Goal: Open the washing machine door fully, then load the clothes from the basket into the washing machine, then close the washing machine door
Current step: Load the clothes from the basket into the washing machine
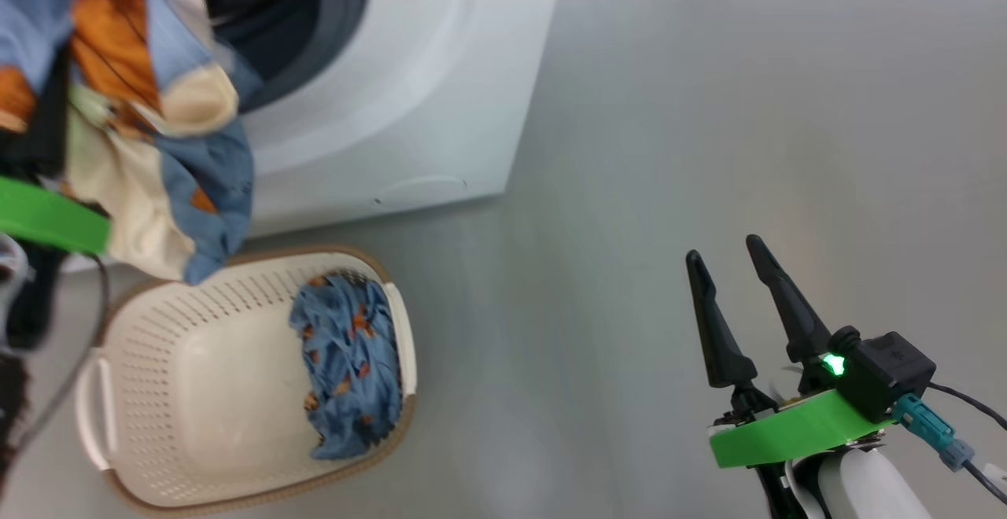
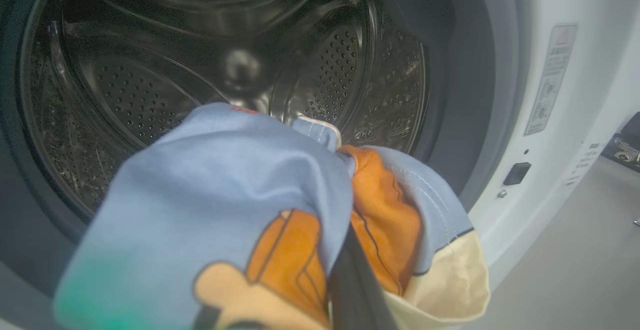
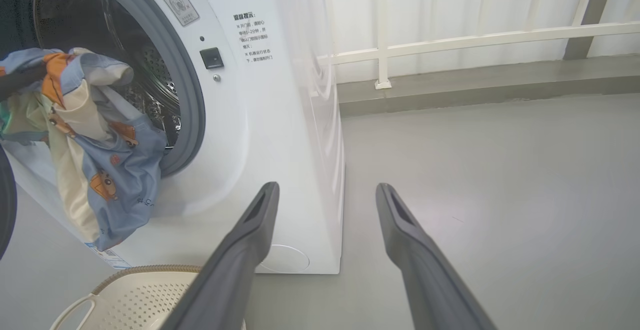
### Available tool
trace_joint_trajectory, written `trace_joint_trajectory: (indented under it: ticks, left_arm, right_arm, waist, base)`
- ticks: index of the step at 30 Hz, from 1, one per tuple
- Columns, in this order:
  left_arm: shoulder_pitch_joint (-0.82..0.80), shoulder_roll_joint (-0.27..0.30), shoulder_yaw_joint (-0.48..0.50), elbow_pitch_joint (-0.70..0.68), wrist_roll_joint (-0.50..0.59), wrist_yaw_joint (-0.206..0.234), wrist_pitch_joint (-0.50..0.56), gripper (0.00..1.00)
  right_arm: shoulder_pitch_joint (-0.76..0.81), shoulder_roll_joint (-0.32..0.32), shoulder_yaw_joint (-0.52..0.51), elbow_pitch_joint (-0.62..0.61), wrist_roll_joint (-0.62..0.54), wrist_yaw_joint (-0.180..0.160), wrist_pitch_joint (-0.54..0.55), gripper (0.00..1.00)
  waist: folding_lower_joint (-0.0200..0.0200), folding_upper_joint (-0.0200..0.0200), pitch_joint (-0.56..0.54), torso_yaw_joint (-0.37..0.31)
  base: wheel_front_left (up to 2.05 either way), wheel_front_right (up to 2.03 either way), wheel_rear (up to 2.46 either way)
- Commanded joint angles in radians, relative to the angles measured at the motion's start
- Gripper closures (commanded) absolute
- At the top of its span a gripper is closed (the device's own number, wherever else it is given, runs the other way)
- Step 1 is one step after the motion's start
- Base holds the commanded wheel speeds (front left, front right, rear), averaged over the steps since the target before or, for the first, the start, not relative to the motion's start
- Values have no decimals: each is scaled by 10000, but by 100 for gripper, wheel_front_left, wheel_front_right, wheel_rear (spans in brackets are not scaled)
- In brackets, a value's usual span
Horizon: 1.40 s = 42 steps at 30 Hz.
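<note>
My left gripper is shut on a bundle of clothes point(image 1: 149, 110), light blue with orange and cream parts. One dark finger point(image 2: 352, 285) shows among the folds. The bundle point(image 3: 85, 135) hangs right in front of the washing machine's point(image 1: 409, 94) open mouth, facing the steel drum point(image 2: 150, 95). A sliver of the washing machine door's black rim point(image 3: 4, 205) shows at the far left. Below stands the cream basket point(image 1: 157, 322) with one blue printed garment point(image 1: 350, 362) against its right wall. My right gripper point(image 1: 724, 250) stands open and empty over the floor, to the right of the machine.
Bare grey floor point(image 1: 708, 110) spreads to the right of the machine. A white railing point(image 3: 450, 40) and a pale curtain stand behind a raised ledge at the back. A small round white flap point(image 3: 285, 259) sits low on the machine's front, beside the basket point(image 3: 135, 300).
</note>
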Motion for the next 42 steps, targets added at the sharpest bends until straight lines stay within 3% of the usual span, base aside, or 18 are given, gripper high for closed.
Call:
trace_joint_trajectory:
  ticks: [1,11,19,22,24,28,31,32,33,34,42]
  left_arm:
    - [-654,702,211,11,-158,-43,-77,100]
    - [-2592,2051,-1024,1025,-775,-45,-107,100]
    - [-3892,2628,-1587,1240,-696,-45,-130,100]
    - [-4597,2691,-885,880,-221,-45,-135,100]
    - [-4935,2595,95,428,333,-45,-136,100]
    - [-4731,2016,2248,-437,1199,-38,-137,100]
    - [-4222,1642,2921,-767,1680,-42,-138,100]
    - [-4044,1576,2948,-724,1750,-42,-138,84]
    - [-3859,1523,2859,-507,1735,-43,-138,30]
    - [-3723,1505,2669,-259,1695,-43,-138,0]
    - [-3753,1670,500,1438,855,-45,1484,0]
  right_arm:
    - [-163,-41,327,-359,200,56,-80,0]
    - [-52,-40,791,-1031,423,56,-80,0]
    - [81,-40,1138,-1356,570,56,-80,0]
    - [91,-40,1241,-1444,638,56,-80,0]
    - [74,-40,1281,-1482,680,56,-80,0]
    - [35,-40,1301,-1499,730,56,-80,0]
    - [36,-40,1327,-1478,767,56,-80,0]
    - [35,-40,1360,-1458,777,56,-80,0]
    - [29,-40,1384,-1425,781,56,-80,0]
    - [23,-40,1399,-1388,784,56,-80,0]
    - [-109,-39,1346,-1139,744,56,-80,0]
  waist:
    - [-2,0,1067,-706]
    - [-2,0,2326,-1579]
    - [-2,0,2849,-2000]
    - [-2,0,3049,-2068]
    - [-2,0,3165,-2108]
    - [-2,0,3240,-2145]
    - [-2,0,3209,-2132]
    - [-2,0,3190,-2121]
    - [-2,0,3156,-2108]
    - [-2,0,3117,-2094]
    - [-2,0,2748,-1930]
  base:
    - [0,0,0]
    - [0,0,0]
    - [0,0,0]
    - [0,0,0]
    - [0,0,0]
    - [0,0,0]
    - [0,0,0]
    - [0,0,0]
    - [0,0,0]
    - [0,0,0]
    - [0,0,0]
